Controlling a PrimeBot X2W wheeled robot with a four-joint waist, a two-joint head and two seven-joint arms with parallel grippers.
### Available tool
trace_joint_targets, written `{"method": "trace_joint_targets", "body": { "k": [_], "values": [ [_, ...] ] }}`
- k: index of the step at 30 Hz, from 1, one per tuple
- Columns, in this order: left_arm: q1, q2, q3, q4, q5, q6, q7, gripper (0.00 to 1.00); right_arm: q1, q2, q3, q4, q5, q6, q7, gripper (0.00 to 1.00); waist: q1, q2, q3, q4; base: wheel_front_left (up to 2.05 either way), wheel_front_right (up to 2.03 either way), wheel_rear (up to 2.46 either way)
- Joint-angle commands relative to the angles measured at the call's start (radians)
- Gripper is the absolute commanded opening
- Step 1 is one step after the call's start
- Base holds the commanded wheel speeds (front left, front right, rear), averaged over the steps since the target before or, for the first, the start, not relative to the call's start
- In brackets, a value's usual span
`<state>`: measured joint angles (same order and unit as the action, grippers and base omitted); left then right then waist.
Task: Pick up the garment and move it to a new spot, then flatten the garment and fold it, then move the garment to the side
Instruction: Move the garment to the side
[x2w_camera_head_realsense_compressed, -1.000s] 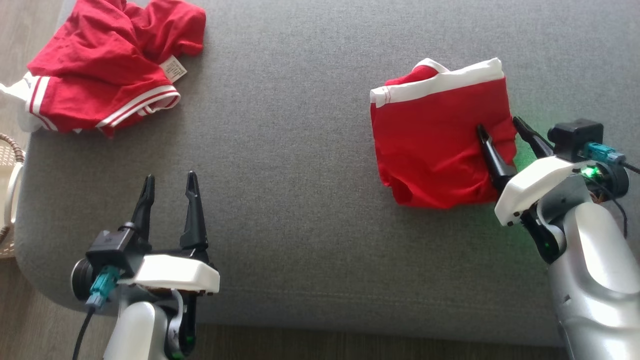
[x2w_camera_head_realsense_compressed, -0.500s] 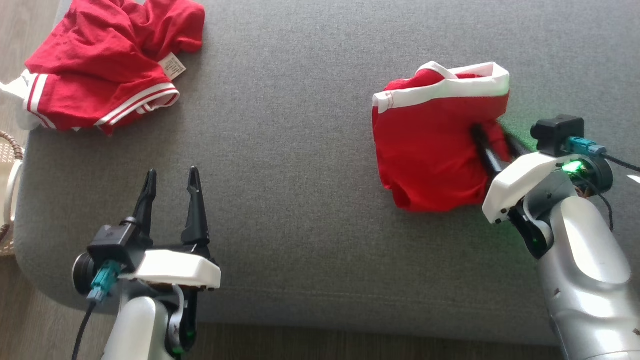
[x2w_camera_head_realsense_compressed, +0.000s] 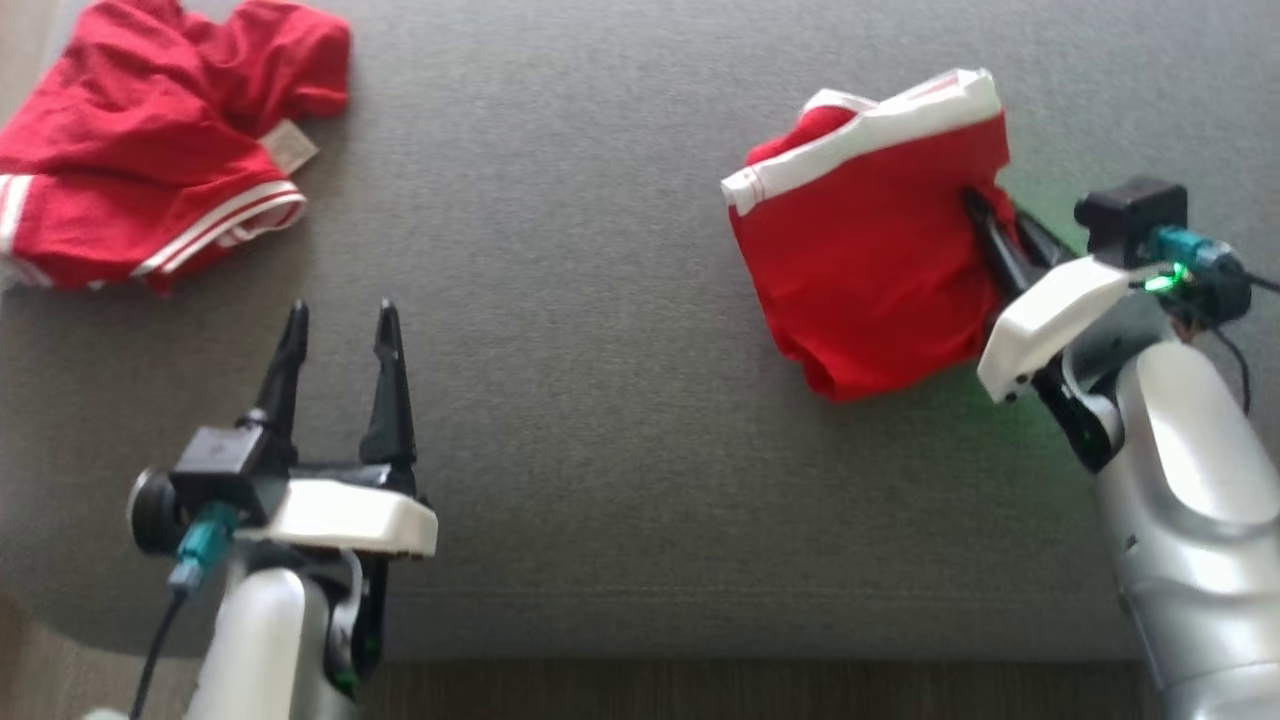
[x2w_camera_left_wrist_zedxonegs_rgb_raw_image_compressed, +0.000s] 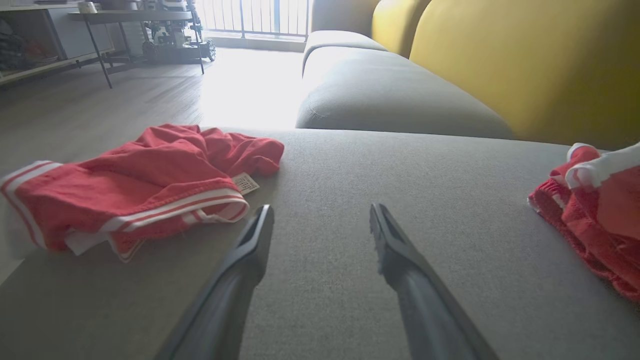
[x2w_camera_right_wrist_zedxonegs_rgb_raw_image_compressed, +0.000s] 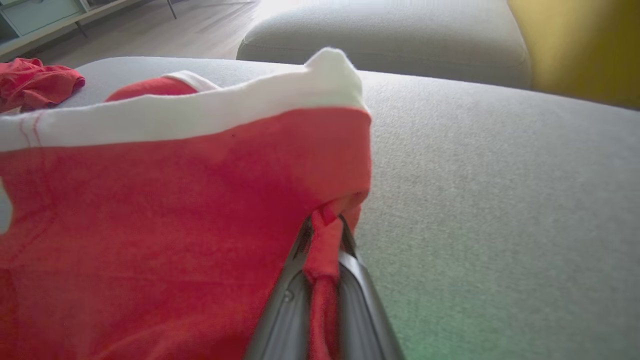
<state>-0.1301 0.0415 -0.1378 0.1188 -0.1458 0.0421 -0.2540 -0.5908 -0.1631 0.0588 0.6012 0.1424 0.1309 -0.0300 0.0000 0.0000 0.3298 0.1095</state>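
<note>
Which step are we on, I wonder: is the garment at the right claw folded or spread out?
Folded: the garment is a compact layered block, white waistband along one edge, pinched by the right claw.

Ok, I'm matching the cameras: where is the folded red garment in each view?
Head view: folded garment, right of centre, in the right gripper.
Left wrist view: folded garment at the right edge.
Right wrist view: folded garment close up, left and centre.
Shared landmark: crumpled garment.
</note>
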Motion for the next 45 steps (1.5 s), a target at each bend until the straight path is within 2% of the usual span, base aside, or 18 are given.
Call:
{"method": "trace_joint_targets", "body": {
  "k": [1,10,16,19,33,39,45],
  "values": [
    [-0.059,0.009,0.043,-0.043,0.023,-0.012,-0.008,1.0,-0.049,-0.013,0.034,-0.049,-0.002,0.0,-0.01,0.0,0.0,0.0,0.024,-0.034,0.0,0.0,0.0],
    [-0.164,0.025,0.064,-0.057,0.077,-0.058,-0.008,1.0,-0.142,-0.089,0.076,-0.072,0.034,0.0,-0.022,0.0,0.0,0.0,0.104,-0.147,0.0,0.0,0.0],
    [-0.243,0.048,0.06,-0.064,0.106,-0.085,-0.008,1.0,-0.224,-0.128,0.066,-0.005,0.075,0.0,-0.036,0.0,0.0,0.0,0.17,-0.22,0.0,0.0,0.0],
    [-0.284,0.057,0.055,-0.089,0.113,-0.096,-0.008,1.0,-0.269,-0.163,0.082,0.041,0.057,0.0,-0.065,0.0,0.0,0.0,0.199,-0.242,0.0,0.0,0.0],
    [-0.39,0.101,0.016,-0.141,0.146,-0.122,-0.008,1.0,-0.462,-0.266,0.101,0.322,0.015,0.0,-0.177,0.0,0.0,0.0,0.296,-0.29,0.0,0.0,0.0],
    [-0.428,0.111,-0.01,-0.156,0.154,-0.129,-0.008,1.0,-0.531,-0.317,0.096,0.429,-0.049,0.0,-0.2,0.0,0.0,0.0,0.317,-0.294,0.0,0.0,0.0],
    [-0.457,0.12,-0.032,-0.174,0.159,-0.134,0.0,1.0,-0.594,-0.378,0.038,0.51,-0.116,0.0,-0.214,0.0,0.0,0.0,0.344,-0.293,0.0,0.0,0.0]
  ]
}}
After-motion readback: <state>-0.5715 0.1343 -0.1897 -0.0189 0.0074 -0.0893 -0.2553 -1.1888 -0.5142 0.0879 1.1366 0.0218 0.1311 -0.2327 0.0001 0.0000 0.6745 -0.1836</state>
